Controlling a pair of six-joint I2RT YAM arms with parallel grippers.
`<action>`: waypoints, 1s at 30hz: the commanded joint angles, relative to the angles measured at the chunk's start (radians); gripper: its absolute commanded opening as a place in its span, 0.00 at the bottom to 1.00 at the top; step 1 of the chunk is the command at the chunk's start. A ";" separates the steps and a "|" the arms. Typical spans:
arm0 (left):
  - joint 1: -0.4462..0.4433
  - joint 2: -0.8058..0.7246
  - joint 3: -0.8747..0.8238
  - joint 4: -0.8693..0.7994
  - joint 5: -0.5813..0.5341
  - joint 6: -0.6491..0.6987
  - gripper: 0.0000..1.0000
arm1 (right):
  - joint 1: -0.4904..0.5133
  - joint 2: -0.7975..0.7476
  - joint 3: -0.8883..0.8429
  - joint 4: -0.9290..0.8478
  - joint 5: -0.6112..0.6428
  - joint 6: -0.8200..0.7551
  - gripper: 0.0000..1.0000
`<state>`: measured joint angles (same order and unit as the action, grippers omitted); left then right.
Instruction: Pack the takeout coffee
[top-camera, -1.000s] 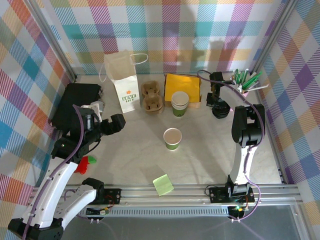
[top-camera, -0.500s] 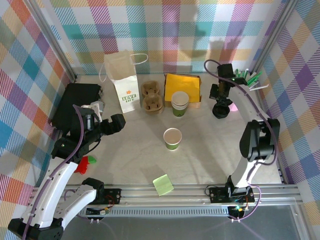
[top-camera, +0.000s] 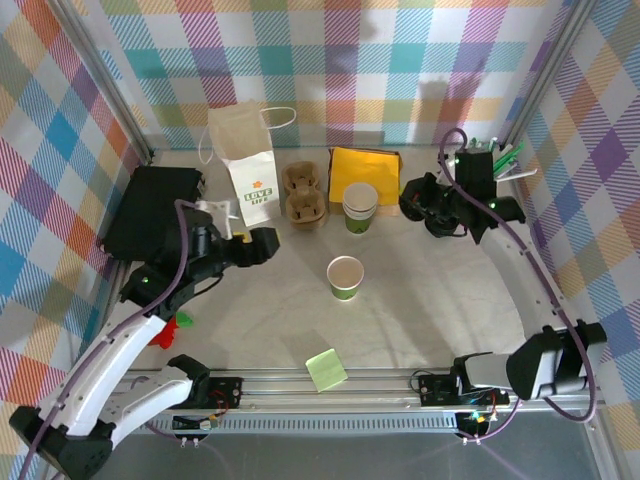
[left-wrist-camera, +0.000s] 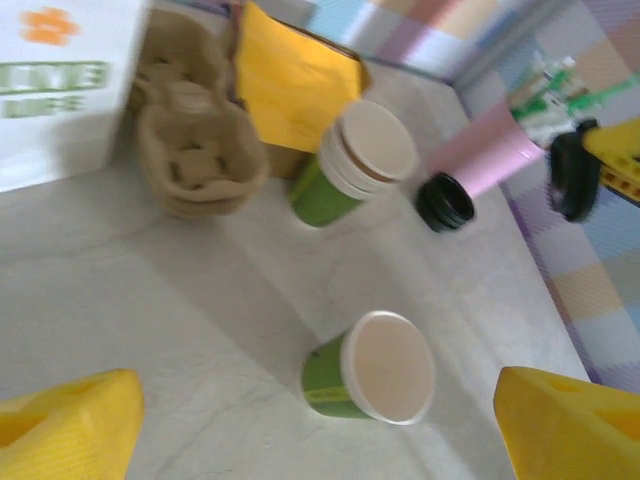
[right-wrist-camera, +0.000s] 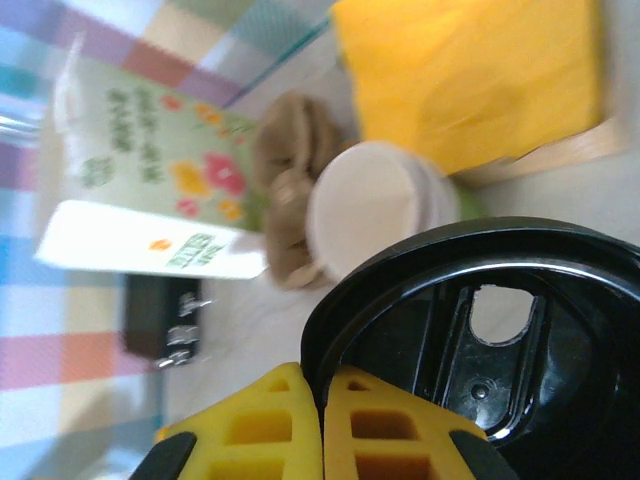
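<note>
The takeout coffee cup (top-camera: 345, 277) stands open and upright mid-table, cream above and green below; the left wrist view has it straight ahead (left-wrist-camera: 375, 370). My left gripper (top-camera: 262, 245) hangs open to the cup's left, its yellow fingers (left-wrist-camera: 65, 420) wide apart with nothing between them. Near the yellow napkins, my right gripper (top-camera: 412, 198) is shut on the rim of a black round lid (right-wrist-camera: 500, 330), pinched at its edge between the yellow fingertips (right-wrist-camera: 285, 400) and held off the table.
A stack of matching cups (top-camera: 360, 207) stands behind the open cup, beside a brown pulp carrier (top-camera: 305, 193) and a white paper bag (top-camera: 245, 165). Yellow napkins (top-camera: 365, 175), a pink pen cup (top-camera: 490, 165), more black lids (left-wrist-camera: 445, 202), a black box (top-camera: 150, 210), and a green note (top-camera: 326, 370) lie around.
My right arm has come off the lid stack and swung left with a lid pinched in its jaws. My left gripper has moved right, closer to the open cup.
</note>
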<state>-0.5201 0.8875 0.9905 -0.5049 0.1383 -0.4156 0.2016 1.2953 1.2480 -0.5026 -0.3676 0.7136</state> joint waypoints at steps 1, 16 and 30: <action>-0.119 0.037 0.041 0.144 -0.061 0.055 0.91 | 0.049 -0.066 -0.063 0.184 -0.128 0.221 0.07; -0.420 0.342 -0.006 0.632 -0.193 0.227 0.96 | 0.249 -0.183 -0.247 0.390 -0.060 0.508 0.05; -0.419 0.480 -0.022 0.780 -0.196 0.204 0.64 | 0.318 -0.186 -0.272 0.405 -0.027 0.532 0.05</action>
<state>-0.9356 1.3586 0.9871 0.2001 -0.0433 -0.2153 0.5045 1.1244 0.9764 -0.1326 -0.3824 1.2282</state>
